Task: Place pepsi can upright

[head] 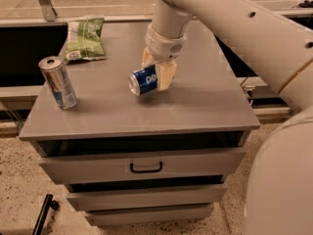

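Grey drawer desk (205, 106), arm coming down over its middle. The gripper (157, 71) has its fingers clamped on the pepsi can (144, 80), probably so it can tip it onto its base. The can's mid-desk on its side, long axis roughly along the front edge, silver end facing the left edge.

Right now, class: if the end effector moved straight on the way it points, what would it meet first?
The end effector, gripping the tilted pepsi can, points downward. It would probably meet the grey cabinet top just below, with the can touching first.
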Motion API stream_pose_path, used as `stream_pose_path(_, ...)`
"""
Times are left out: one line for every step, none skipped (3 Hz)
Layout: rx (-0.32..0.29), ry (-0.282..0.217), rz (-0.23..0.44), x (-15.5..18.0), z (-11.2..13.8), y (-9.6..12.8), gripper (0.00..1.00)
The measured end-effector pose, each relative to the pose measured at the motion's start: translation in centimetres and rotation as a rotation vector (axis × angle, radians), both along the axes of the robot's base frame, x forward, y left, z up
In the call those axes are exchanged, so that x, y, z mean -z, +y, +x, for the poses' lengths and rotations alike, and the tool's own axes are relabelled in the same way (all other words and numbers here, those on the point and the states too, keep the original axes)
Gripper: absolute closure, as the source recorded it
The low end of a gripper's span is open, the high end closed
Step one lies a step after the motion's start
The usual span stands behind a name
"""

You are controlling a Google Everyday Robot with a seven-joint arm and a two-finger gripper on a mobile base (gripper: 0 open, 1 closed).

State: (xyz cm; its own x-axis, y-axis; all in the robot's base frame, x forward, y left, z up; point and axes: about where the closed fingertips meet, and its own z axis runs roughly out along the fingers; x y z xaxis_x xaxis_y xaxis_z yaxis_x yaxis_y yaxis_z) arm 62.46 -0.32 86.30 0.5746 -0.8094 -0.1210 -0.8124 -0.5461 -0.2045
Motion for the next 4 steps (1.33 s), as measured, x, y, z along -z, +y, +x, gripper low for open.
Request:
stream_pose_path(-0.018, -0.02, 0.052, -3.0, 0.7, -0.5, 1.0)
stream_pose_path(-0.038, -0.101, 0.15, -8.5, 1.8, -0.4, 1.0)
stream_pose_path(-0.038, -0.101, 0.15, -8.5, 1.8, -0.4, 1.0)
stream_pose_path(-0.142, -0.111, 0.129, -8.5, 1.5, 0.8, 1.0)
